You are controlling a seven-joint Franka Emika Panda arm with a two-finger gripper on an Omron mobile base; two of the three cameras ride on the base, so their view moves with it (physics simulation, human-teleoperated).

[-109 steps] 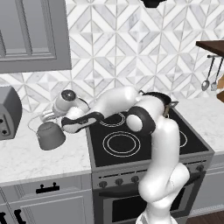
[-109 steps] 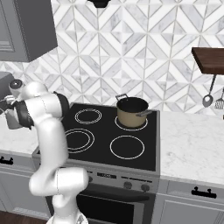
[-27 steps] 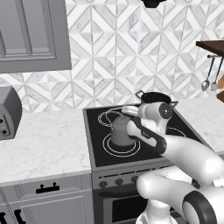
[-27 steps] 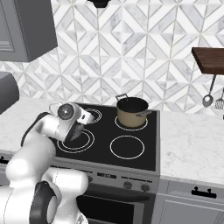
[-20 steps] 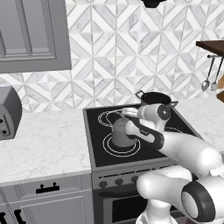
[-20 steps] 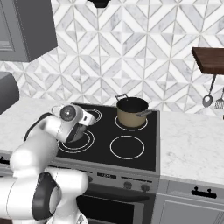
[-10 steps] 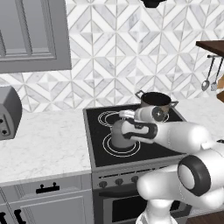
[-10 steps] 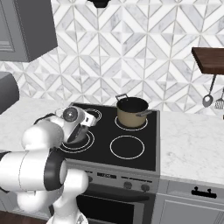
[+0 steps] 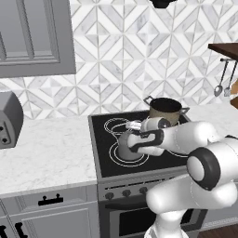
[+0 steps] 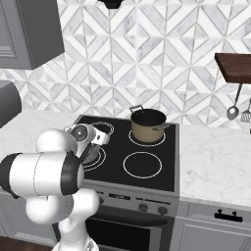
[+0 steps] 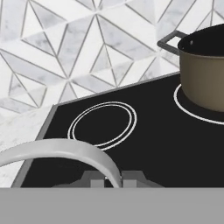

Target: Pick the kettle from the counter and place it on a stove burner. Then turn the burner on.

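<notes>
Since the last look my arm has folded in closer, with the kettle (image 9: pixel 127 148) sitting on the stove burner (image 9: pixel 116 155). The gripper (image 9: pixel 131 138) still holds its handle; the fingers are closed on it.

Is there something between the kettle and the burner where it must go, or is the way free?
Nothing visible stands between them. The kettle is already over the wide front-left burner, with the gripper at its handle. The tan pot sits on a rear burner, well aside, and the small rear-left ring is bare.
</notes>
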